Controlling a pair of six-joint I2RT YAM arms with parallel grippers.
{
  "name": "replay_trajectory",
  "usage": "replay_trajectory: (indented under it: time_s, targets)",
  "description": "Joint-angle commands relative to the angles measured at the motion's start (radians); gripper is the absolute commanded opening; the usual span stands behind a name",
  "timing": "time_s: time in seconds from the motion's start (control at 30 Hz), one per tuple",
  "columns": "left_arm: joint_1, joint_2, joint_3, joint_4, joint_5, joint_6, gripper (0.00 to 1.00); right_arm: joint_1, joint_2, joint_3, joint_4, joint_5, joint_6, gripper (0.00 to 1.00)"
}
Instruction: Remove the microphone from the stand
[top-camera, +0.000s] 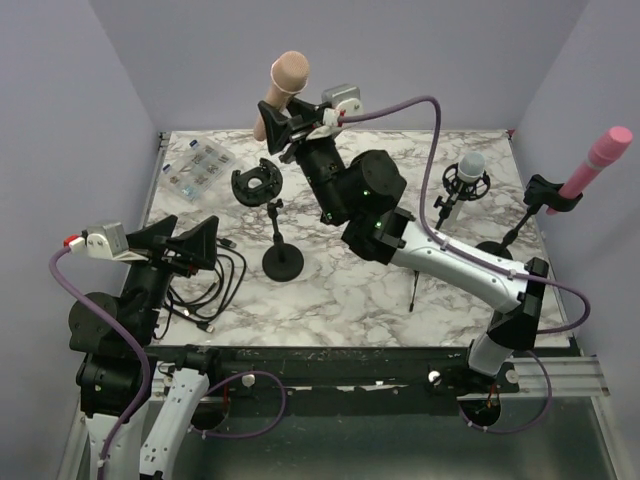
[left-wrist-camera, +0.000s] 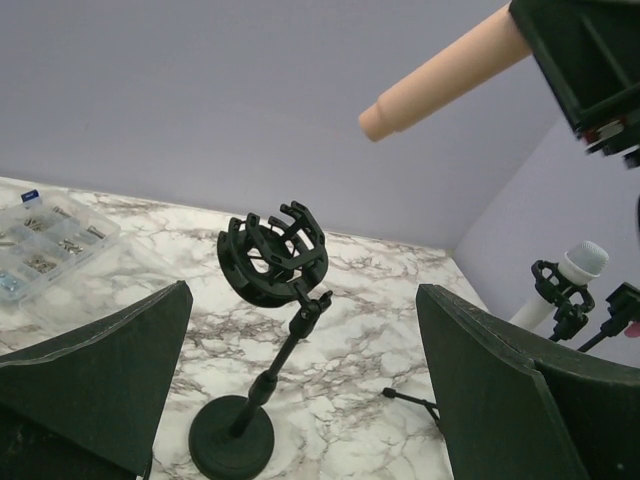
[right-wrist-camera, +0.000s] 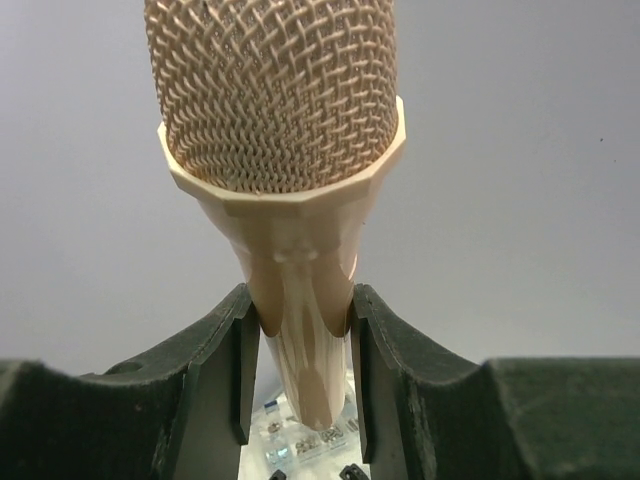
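Note:
My right gripper (top-camera: 283, 118) is shut on a tan microphone (top-camera: 284, 85) and holds it up in the air above the back of the table. In the right wrist view the microphone (right-wrist-camera: 290, 200) stands between my two fingers, which press its body on both sides. Its handle end shows in the left wrist view (left-wrist-camera: 440, 75). The black stand (top-camera: 275, 225) with its empty cage clip (top-camera: 257, 181) stands below and apart from the microphone; it also shows in the left wrist view (left-wrist-camera: 270, 340). My left gripper (top-camera: 185, 243) is open and empty, left of the stand.
A clear parts box (top-camera: 198, 165) sits at the back left. Black cables (top-camera: 215, 285) lie by my left gripper. A grey microphone in a shock mount (top-camera: 469, 178) and a pink microphone on a stand (top-camera: 596, 163) are at the right.

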Motion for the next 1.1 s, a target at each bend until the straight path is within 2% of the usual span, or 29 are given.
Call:
replay_trajectory:
  time_s: [0.0,0.07,0.3,0.5,0.7,0.83,0.97,1.07]
  targets:
    - [0.005,0.01,-0.008,0.028,0.024,-0.012,0.99,0.007,-0.026,0.162,-0.494,0.035,0.076,0.01]
    - [0.005,0.009,-0.016,0.034,0.024,-0.012,0.99,0.006,-0.045,0.17,-0.639,0.049,0.116,0.01]
    - [0.005,0.01,-0.053,0.062,0.034,-0.012,0.99,0.006,-0.186,-0.021,-0.95,0.061,0.334,0.01]
    - [0.005,0.02,-0.081,0.084,0.051,-0.027,0.99,0.006,-0.206,-0.103,-1.207,0.044,0.512,0.01]
    - [0.005,0.019,-0.098,0.089,0.058,-0.037,0.99,-0.019,-0.14,-0.154,-1.276,0.025,0.566,0.01]
    - [0.005,0.005,-0.095,0.071,0.052,-0.031,0.99,-0.131,-0.078,-0.175,-1.244,-0.01,0.562,0.01]
    - [0.005,-0.018,-0.093,0.05,0.028,-0.014,0.98,-0.244,0.054,-0.116,-1.222,-0.034,0.516,0.01]
    - [0.005,-0.023,-0.084,0.039,0.02,-0.006,0.99,-0.308,0.197,-0.01,-1.24,-0.027,0.48,0.01]
